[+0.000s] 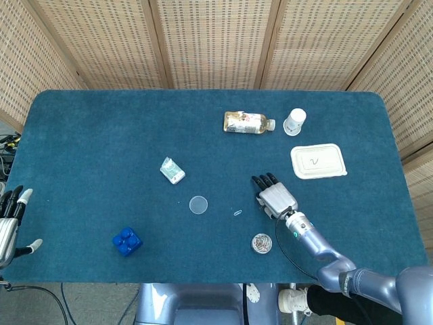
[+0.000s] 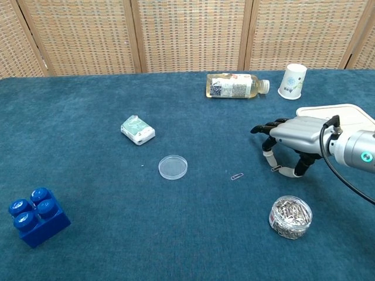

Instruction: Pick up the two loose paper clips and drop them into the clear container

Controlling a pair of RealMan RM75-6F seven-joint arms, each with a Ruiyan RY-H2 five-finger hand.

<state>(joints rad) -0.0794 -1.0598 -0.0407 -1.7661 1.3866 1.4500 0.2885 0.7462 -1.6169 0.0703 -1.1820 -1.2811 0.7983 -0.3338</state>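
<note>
Right hand [image 2: 293, 137] pinching a clip [image 2: 275, 169] off the cloth.
Thin, light, slippery wire: it is seeming best pinched across its flat loops, thumb against fingertip.

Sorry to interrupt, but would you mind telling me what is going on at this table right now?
The right hand is pinching one paper clip between thumb and finger, just above the cloth. A second clip lies loose to its left. The clear container, already holding clips, stands nearer the robot. The left hand rests idle at the table edge.
</note>
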